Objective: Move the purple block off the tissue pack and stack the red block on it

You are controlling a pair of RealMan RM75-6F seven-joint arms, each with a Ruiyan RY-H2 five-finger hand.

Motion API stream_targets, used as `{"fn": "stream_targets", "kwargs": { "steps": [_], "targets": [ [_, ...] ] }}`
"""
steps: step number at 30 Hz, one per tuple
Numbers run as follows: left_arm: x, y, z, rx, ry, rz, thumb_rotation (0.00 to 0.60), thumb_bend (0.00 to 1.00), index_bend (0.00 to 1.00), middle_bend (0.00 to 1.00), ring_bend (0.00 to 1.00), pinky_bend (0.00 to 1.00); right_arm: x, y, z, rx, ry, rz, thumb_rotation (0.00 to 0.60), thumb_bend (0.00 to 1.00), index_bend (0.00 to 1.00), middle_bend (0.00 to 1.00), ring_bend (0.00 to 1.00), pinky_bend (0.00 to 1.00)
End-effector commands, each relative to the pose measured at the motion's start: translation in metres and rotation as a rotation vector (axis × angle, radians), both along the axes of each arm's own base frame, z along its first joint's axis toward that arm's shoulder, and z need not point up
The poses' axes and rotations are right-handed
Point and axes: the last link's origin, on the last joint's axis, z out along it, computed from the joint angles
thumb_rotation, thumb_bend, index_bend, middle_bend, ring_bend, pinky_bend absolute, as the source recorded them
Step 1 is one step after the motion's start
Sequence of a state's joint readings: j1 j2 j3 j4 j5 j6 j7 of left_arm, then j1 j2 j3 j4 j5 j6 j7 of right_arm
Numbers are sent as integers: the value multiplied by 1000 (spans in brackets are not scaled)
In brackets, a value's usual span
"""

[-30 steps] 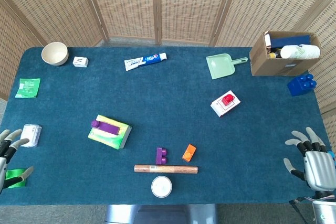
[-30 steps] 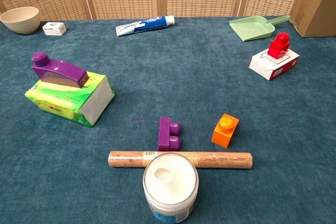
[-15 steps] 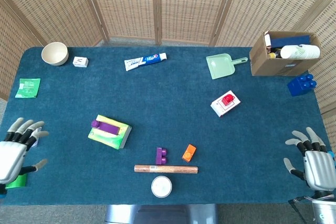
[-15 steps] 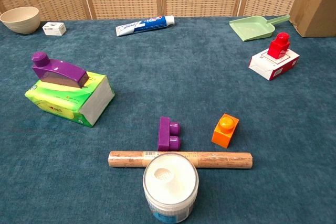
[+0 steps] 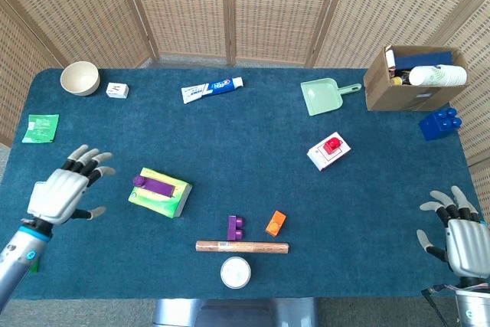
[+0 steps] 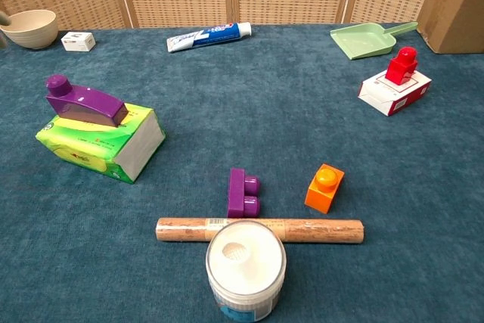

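Observation:
A long purple block (image 5: pixel 157 185) (image 6: pixel 82 101) lies on top of the green and yellow tissue pack (image 5: pixel 170 198) (image 6: pixel 113 147) at the left of the table. The red block (image 5: pixel 332 145) (image 6: pixel 401 64) stands on a small white and red box (image 5: pixel 321 158) (image 6: pixel 393 94) at the right. My left hand (image 5: pixel 67 192) hovers open, fingers spread, a short way left of the tissue pack. At the table's front right corner my right hand (image 5: pixel 458 234) is open and holds nothing. Neither hand's body shows in the chest view.
A smaller purple block (image 5: pixel 235 227), an orange block (image 5: pixel 276 223), a brown roll (image 5: pixel 242 246) and a white-lidded jar (image 5: pixel 235 272) sit at the front middle. Toothpaste (image 5: pixel 212 89), green dustpan (image 5: pixel 325 96), cardboard box (image 5: pixel 413 78), blue block (image 5: pixel 440 122), bowl (image 5: pixel 80 78) lie further back.
My left hand has come down a little from the front left edge and moved right and forward toward the tissue pack. The right hand has barely shifted. No object has moved.

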State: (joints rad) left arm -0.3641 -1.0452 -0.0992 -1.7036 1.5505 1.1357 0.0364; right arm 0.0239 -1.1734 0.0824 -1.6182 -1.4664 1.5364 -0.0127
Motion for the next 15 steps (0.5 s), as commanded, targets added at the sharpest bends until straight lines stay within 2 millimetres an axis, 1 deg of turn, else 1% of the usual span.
{"fn": "stream_targets", "kwargs": {
  "steps": [1,4,9,15],
  "targets": [
    [10,22,-15,-46,18,-9,600,209,281,143,99,0,0,-2,-1,-1,2,-7,600,262,378,238,70,206],
    [14,29,-23,-72,23,-9,600,244,264,134,93,0,0,-3,-1,-1,7,-13,600,262,378,238,70,209],
    [21,40,-39,-109,39,-24,600,260,257,122,84,0,-1,-5,-1,-1,11,-22,598,262,378,238,70,209],
    [27,47,-52,-139,46,-37,600,324,257,119,80,0,-3,-5,0,-4,14,-32,600,263,378,238,70,210]
  ]
}}
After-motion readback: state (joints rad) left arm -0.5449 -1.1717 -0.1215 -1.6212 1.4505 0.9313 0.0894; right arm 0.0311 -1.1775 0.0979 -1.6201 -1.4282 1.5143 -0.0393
